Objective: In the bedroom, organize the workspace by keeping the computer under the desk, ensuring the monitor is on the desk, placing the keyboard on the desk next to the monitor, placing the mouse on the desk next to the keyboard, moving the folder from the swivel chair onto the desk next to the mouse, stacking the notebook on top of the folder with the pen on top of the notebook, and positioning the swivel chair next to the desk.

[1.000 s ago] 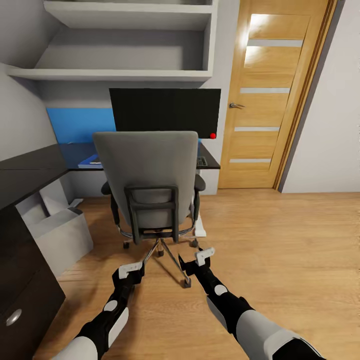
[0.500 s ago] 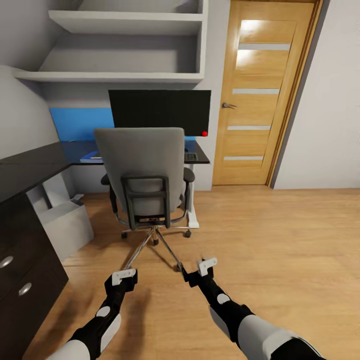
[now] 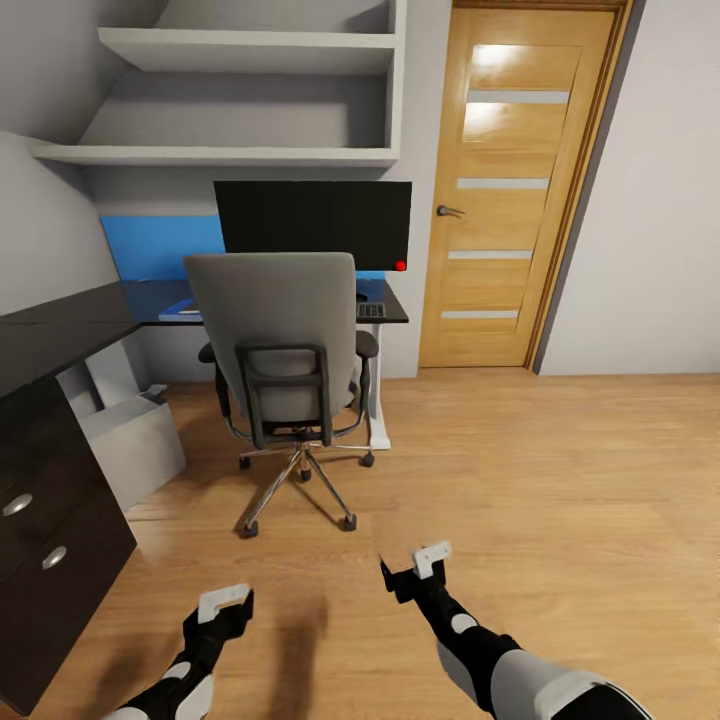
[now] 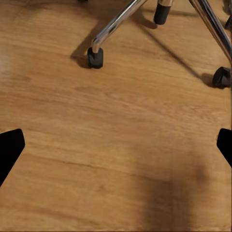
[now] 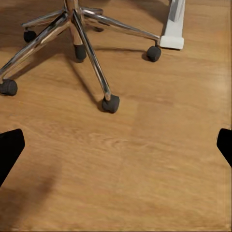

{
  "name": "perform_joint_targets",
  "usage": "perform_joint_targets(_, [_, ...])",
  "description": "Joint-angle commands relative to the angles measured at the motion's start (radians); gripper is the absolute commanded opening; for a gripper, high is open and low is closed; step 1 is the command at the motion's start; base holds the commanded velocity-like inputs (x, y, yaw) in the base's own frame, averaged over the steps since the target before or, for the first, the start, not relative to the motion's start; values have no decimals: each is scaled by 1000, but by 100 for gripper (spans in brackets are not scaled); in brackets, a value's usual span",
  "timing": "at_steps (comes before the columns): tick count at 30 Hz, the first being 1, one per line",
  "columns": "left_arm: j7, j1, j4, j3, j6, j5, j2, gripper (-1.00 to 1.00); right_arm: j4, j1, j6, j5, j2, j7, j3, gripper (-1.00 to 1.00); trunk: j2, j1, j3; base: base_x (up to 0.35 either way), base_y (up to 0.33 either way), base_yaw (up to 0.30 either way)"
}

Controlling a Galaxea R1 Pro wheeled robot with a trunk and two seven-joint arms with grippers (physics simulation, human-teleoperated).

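Observation:
The grey swivel chair (image 3: pixel 272 330) stands with its back to me, in front of the black desk (image 3: pixel 60 330). The monitor (image 3: pixel 312 218) is on the desk behind it, with the keyboard (image 3: pixel 371 310) at the desk's right end. A corner of the blue folder (image 3: pixel 180 311) lies on the desk left of the chair. The grey computer (image 3: pixel 132 445) sits on the floor under the desk. Mouse, notebook and pen are hidden. My left gripper (image 3: pixel 225 605) (image 4: pixel 116 147) and right gripper (image 3: pixel 420 568) (image 5: pixel 116 145) hang open over bare floor, short of the chair's casters (image 4: pixel 95 57) (image 5: pixel 110 103).
A blue panel (image 3: pixel 160 248) lines the wall behind the desk, and grey shelves (image 3: pixel 240 100) hang above. A wooden door (image 3: pixel 500 190) is shut at the right. The desk's drawers (image 3: pixel 40 540) are near my left arm. Its white leg foot (image 5: pixel 173 29) is beside the chair base.
The whole view has pulled back from the chair, which now looks smaller and farther. Both grippers sit lower in the picture, farther from the chair's base.

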Motion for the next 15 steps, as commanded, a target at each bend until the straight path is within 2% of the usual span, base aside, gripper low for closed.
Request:
perform_joint_targets(1, [-33,-1,32,-9,-15,11,5,100,20,2,-4,-39,0,7,4,100,0,0,-1,-10,-8,0])
perform_joint_targets(6, [-87,-1,79,-9,-32,16,19,100,52,17,-4,-116,0,9,5,100,0,0,-1,-5,-4,0])
perform_joint_targets(12, [-102,-1,94,-9,-35,20,49,100,61,68,-5,-146,0,9,6,100,0,0,-1,-1,-1,0])
perform_joint_targets(15, [-104,0,96,-9,-35,21,53,100,61,85,-6,-149,0,9,5,100,0,-1,3,0,0,0])
